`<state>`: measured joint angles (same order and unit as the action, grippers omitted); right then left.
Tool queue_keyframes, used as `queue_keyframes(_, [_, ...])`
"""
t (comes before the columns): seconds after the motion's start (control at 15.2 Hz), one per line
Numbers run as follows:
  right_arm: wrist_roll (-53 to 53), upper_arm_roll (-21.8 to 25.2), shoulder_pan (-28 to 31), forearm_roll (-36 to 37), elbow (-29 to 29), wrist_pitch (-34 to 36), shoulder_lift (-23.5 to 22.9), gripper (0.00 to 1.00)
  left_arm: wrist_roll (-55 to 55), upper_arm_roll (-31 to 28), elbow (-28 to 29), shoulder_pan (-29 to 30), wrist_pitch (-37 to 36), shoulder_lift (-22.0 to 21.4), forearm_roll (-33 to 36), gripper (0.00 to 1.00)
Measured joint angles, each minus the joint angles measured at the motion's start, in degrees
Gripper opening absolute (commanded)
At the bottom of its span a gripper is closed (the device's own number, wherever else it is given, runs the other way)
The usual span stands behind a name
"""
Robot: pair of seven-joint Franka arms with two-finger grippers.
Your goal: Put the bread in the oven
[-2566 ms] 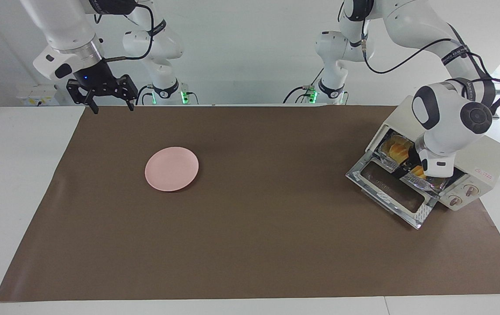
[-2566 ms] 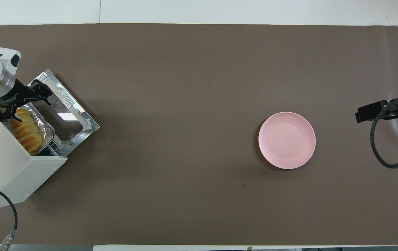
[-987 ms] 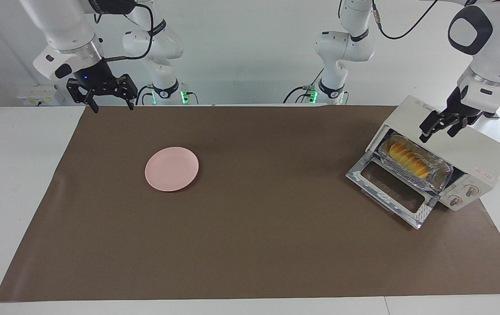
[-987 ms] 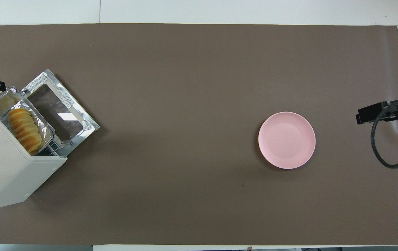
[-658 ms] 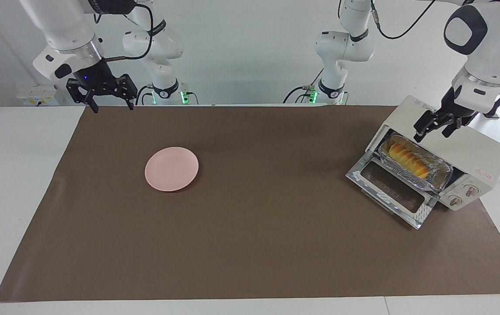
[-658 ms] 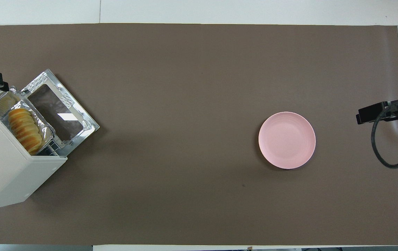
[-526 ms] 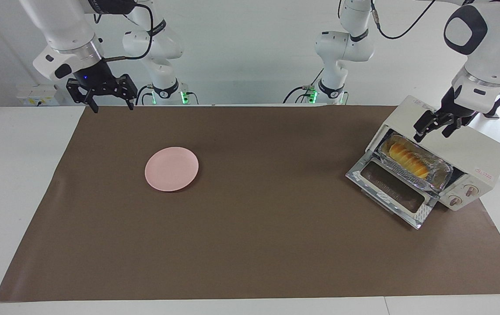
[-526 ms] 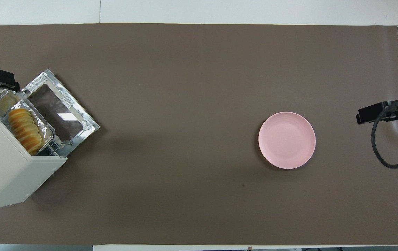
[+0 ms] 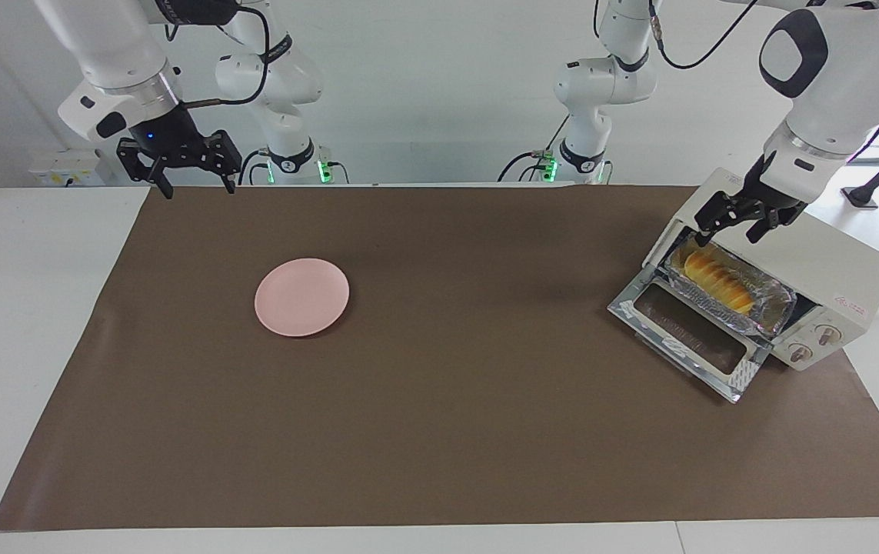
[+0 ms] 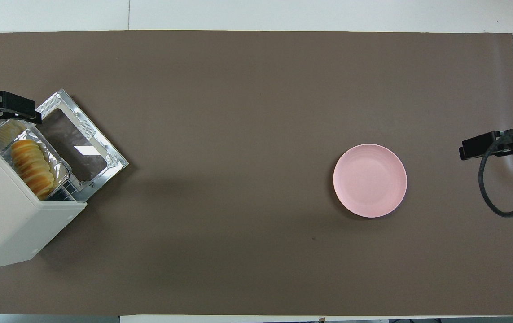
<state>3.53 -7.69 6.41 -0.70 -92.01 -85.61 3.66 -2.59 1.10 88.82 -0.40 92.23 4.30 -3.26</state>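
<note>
So the bread [image 9: 717, 280] is sitting in a foil tray [image 9: 770, 295] inside the oven [image 9: 831, 265], which is at the left arm's end of the worktop [image 9: 439, 431] with its glass door [image 9: 685, 338] dropped open. The left gripper [image 9: 731, 225] hangs just above the oven's top front edge, fingers spread apart and holding nothing. The right gripper [image 9: 191, 185] waits up over the edge of the brown mat [image 9: 439, 462] at the right arm's end, its 2 fingers open and empty too. A pink plate [image 9: 301, 296] sits on the mat, well apart from the oven, toward the right arm's end.
</note>
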Motion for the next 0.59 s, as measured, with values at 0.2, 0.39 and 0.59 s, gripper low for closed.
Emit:
queue_keyframes(0.2, [0.0, 0.0, 0.0, 0.0, 0.0, 0.0, 0.0, 1.0, 0.0, 0.36, 0.85, -0.01, -2.1, -0.87, 0.0, 1.0])
queue_keyframes(0.39, [0.0, 0.0, 0.0, 0.0, 0.0, 0.0, 0.0, 1.0, 0.0, 0.3, 4.12, 0.05, -2.13, -3.4, 0.0, 1.0])
queue_keyframes(0.59, [0.0, 0.0, 0.0, 0.0, 0.0, 0.0, 0.0, 1.0, 0.0, 0.31, 6.96, 0.08, -2.21, -5.97, 0.0, 1.0])
